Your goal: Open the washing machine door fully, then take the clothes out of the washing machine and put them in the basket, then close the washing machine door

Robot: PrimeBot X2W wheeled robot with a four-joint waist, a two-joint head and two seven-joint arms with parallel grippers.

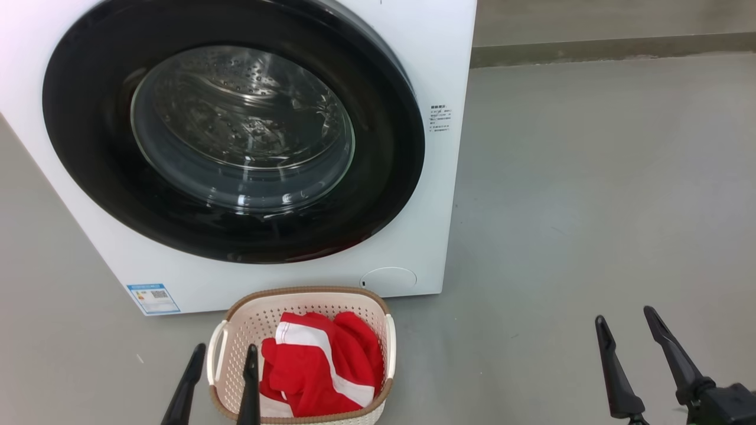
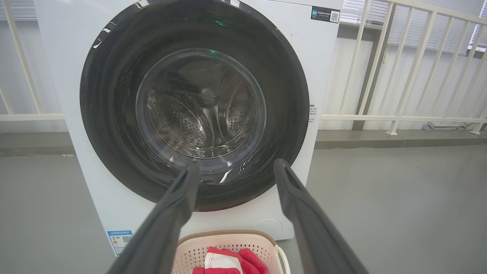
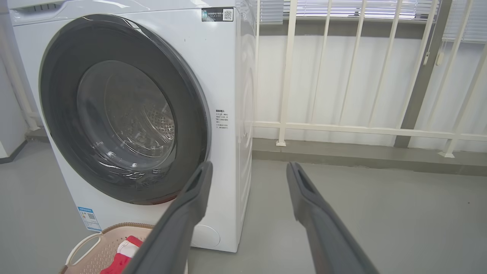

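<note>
In the head view, we had the washer [image 1: 437, 59] across the upper left, its door [image 1: 236, 136] lying flat against the white front, so we judged it shut. Through the glass we saw bare steel drum and no red fabric. The basket [image 1: 307, 291] stood on the floor [image 1: 590, 177] at the lower middle, just in front of the washer, with the clothes [image 1: 319, 366] heaped inside it. The left gripper [image 1: 227, 349] sat at the lower left, jaws spread and empty, one finger outside the basket's left handle and the other over its inside. The right gripper [image 1: 624, 315] sat at the lower right over bare floor, well apart from the basket, jaws spread and empty.

In the left wrist view, the spread jaws pointed up toward the door's lower rim. The basket's far edge and some red and white cloth showed at the bottom middle. A pale railing [image 2: 399, 76] ran behind the washer.

In the right wrist view, the door at the left sat against the front along its edge. The jaws stood apart, pointing past the washer's right side.

By our reading, the clothes were out and in the basket and the door was closed, so little seemed left. Whether the latch had caught we could not tell.
</note>
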